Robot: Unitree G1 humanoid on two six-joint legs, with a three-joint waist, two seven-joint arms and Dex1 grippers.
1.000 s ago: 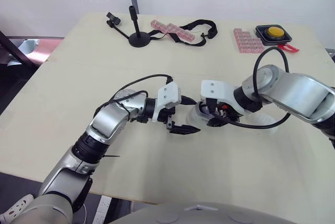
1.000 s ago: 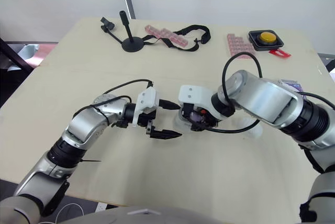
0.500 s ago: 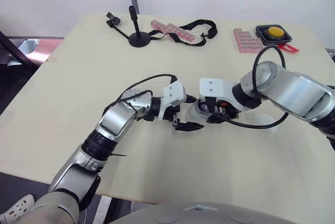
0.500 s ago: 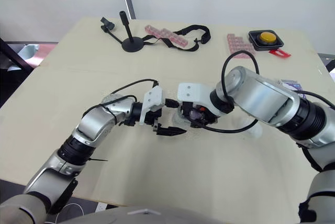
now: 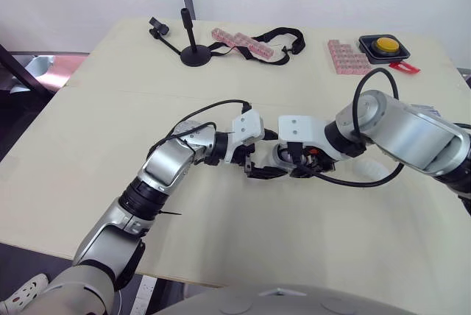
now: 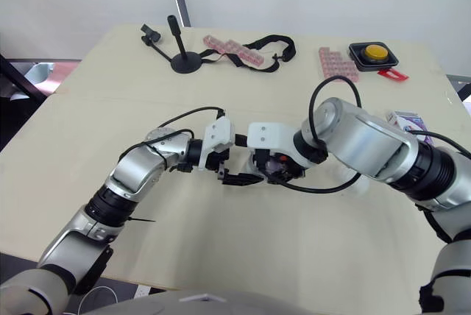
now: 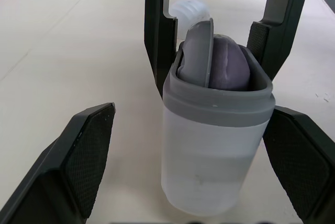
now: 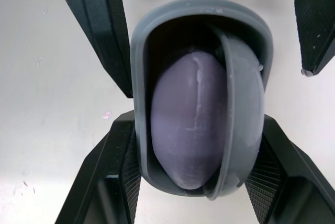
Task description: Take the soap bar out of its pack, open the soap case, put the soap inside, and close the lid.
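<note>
Holding the case (image 7: 217, 130) upright in the middle of the bench (image 5: 88, 124), well clear of every edge, with right claw (image 8: 196, 130) clamped on its two sides. Got soap (image 8: 188, 130) already inside, standing on end, poking just above the rim. Not shut yet: seeing lid (image 7: 201, 51) tilted on edge, wedged partway into the mouth beside soap. Straddling the case with left claw (image 7: 192, 111) spread wide, not touching it. Looks like only lid closing left to do.

Risks:
- Pinching with left from here: likely to squeeze the body, not the lid. Could twist case out of right's grip or tip it over.
- Pushing lid straight down as is: likely to jam it harder against soap, or lever soap out.
- Safer to pull lid free of the mouth first, then fold over and press.
</note>
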